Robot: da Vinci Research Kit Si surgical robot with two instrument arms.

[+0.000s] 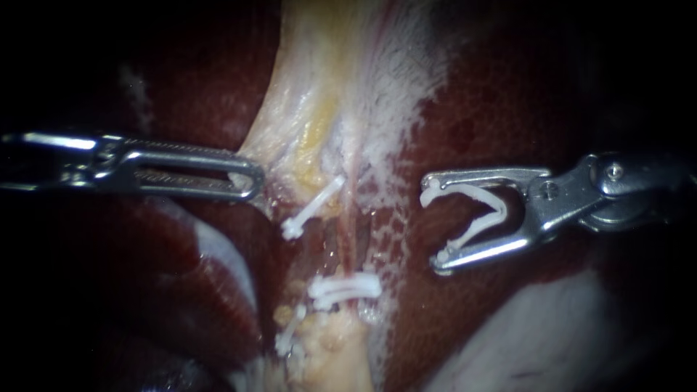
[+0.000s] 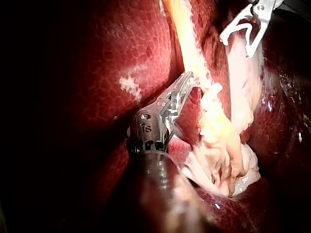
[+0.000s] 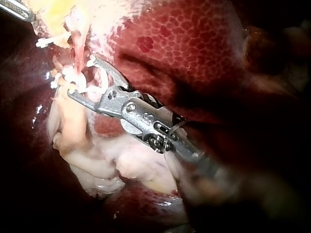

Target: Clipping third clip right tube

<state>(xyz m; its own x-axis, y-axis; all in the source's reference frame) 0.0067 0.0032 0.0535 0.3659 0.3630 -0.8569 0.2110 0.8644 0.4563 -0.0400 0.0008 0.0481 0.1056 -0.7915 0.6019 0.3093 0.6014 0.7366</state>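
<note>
My right instrument [image 1: 433, 226] comes in from the right, its jaws spread wide around an open white clip [image 1: 475, 210]. It hovers over the liver, to the right of the pale strands and apart from them. A thin reddish tube [image 1: 353, 232] runs down the middle. A white clip [image 1: 314, 207] lies slanted to its left, and another white clip [image 1: 345, 288] sits across the strands lower down. My left instrument [image 1: 247, 178] has its slotted jaws together on the edge of the pale tissue [image 1: 341, 87]. The right wrist view shows the loaded jaws [image 3: 80, 75] close beside the clipped strands.
Dark red liver [image 1: 508, 94] surrounds the pale stalk on both sides. A third white clip [image 1: 290, 334] sits low beside yellowish fat [image 1: 334, 348]. In the left wrist view, my left instrument [image 2: 187, 80] holds the yellow strip, my right instrument [image 2: 237, 46] ahead of it.
</note>
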